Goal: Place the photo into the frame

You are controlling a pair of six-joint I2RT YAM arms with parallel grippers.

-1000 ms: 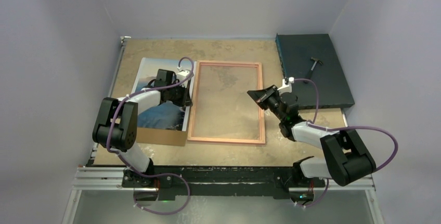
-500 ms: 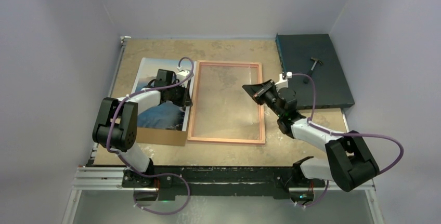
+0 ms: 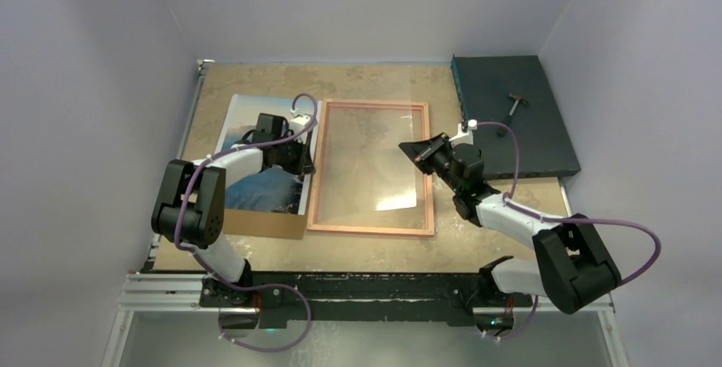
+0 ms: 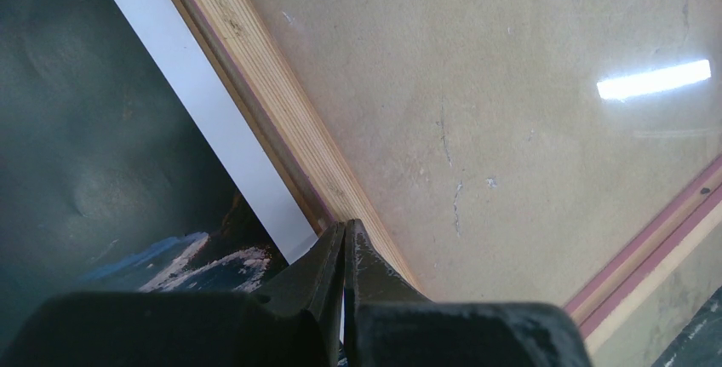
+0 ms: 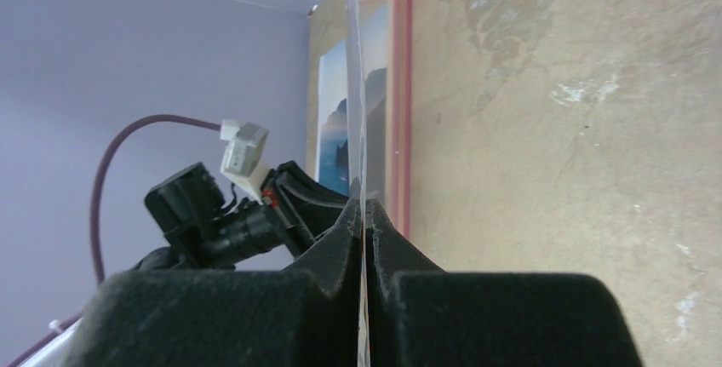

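Observation:
The frame (image 3: pixel 369 230) lies flat mid-table with its light wood side up. Its left rail (image 4: pixel 281 103) runs past my left gripper (image 4: pixel 344 226), which is shut with its tips down against that rail's outer edge (image 3: pixel 305 165). The photo (image 3: pixel 255 111) lies face up just left of the frame, and its white border and dark mountains (image 4: pixel 85 129) show beside the rail. My right gripper (image 5: pixel 361 209) is shut on the right edge of the clear pane (image 5: pixel 354 86). It holds that edge raised above the frame's right rail (image 3: pixel 415 149), so the pane (image 3: pixel 375 163) is tilted and catches glare.
A brown backing board (image 3: pixel 264 224) lies under the photo and sticks out at its near end. A dark slab (image 3: pixel 511 141) sits at the back right with a small hammer-like tool (image 3: pixel 515 105) on it. Walls close in on the left, back and right.
My right gripper has shifted a little left and back with the pane's edge. The pane has tilted, and a bright glare patch now shows near its front right. The left arm has not moved.

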